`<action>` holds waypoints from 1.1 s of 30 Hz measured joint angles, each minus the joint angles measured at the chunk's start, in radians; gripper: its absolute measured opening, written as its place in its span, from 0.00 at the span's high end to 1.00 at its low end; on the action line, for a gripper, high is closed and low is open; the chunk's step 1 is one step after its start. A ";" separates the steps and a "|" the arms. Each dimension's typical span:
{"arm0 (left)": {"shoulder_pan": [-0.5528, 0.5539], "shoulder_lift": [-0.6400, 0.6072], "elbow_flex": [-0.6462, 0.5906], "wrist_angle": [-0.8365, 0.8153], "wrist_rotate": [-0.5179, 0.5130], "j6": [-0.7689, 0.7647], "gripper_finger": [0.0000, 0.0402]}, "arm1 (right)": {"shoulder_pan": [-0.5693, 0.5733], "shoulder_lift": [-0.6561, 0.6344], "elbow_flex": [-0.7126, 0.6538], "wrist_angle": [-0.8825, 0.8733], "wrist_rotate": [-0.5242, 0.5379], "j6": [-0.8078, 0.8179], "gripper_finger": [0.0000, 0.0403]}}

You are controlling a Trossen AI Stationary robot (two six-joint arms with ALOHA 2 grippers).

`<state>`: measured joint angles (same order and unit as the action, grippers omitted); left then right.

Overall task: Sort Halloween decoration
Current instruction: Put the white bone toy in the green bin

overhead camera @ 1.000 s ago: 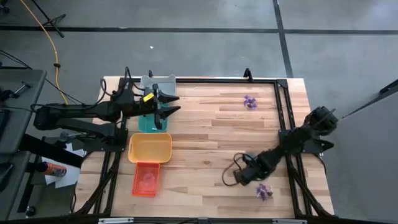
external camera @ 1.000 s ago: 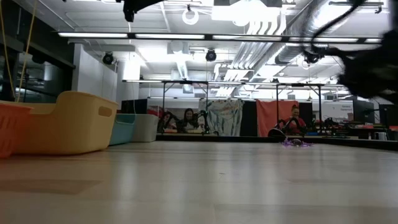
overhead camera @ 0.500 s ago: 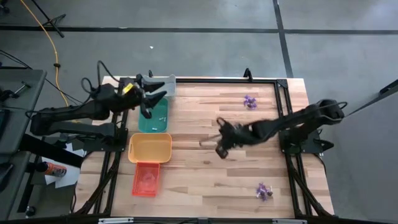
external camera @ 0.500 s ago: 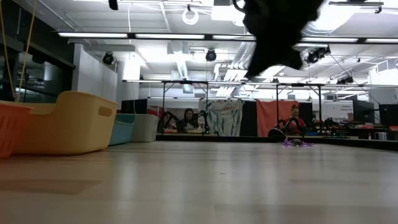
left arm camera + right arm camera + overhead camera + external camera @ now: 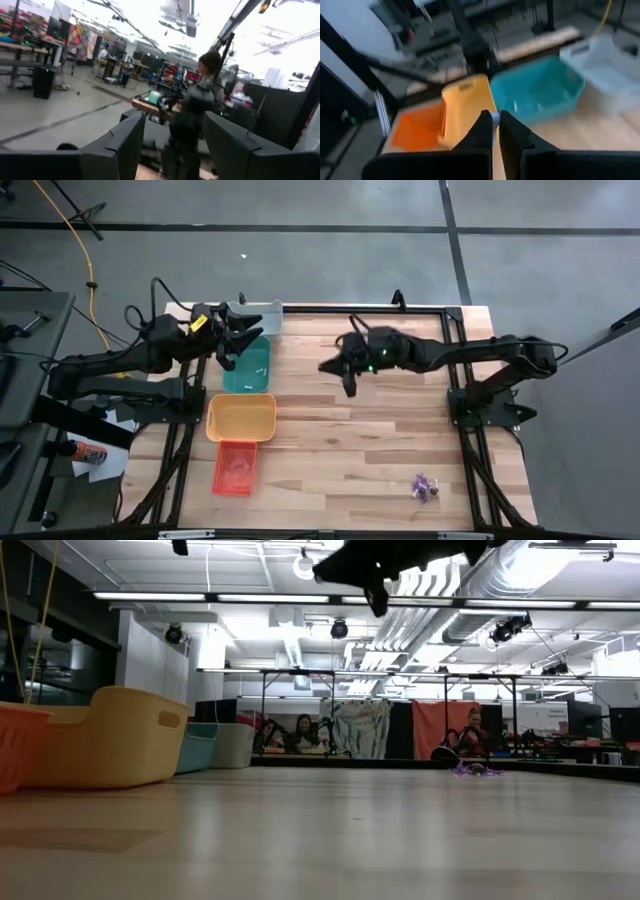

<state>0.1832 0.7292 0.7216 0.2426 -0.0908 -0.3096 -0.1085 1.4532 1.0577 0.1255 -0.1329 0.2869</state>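
Wooden table (image 5: 340, 430) with trays (image 5: 240, 418), trinkets (image 5: 424, 487)

Purple Halloween decoration (image 5: 425, 487) lies clustered on the wood near the table's right front corner.

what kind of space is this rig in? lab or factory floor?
Most likely a robotics lab or workshop in an open industrial hall. The low view shows exposed ceiling ducts and strip lights, other framed workstations with people seated behind, and the wooden table sits on bare concrete floor.

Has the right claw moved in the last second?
Yes. The right claw swung from near the purple trinkets at the table's front across toward the teal tray.
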 joint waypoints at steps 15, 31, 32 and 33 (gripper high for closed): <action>0.000 0.021 0.000 -0.005 -0.080 0.121 0.52 | 0.007 0.288 0.060 0.432 0.002 -0.038 1.00; 0.000 0.030 0.000 0.012 -0.020 0.050 0.52 | 0.029 0.887 0.616 0.492 0.018 -0.059 1.00; 0.000 0.030 0.000 0.019 -0.020 0.050 0.52 | 0.027 0.916 0.653 0.489 0.019 -0.054 1.00; 0.000 0.030 0.000 0.028 -0.020 0.050 0.52 | 0.025 0.945 0.689 0.484 0.020 -0.050 0.99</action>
<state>0.1829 0.7593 0.7216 0.2703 -0.1106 -0.2596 -0.0831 2.3982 1.7468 0.6092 -0.1127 0.2369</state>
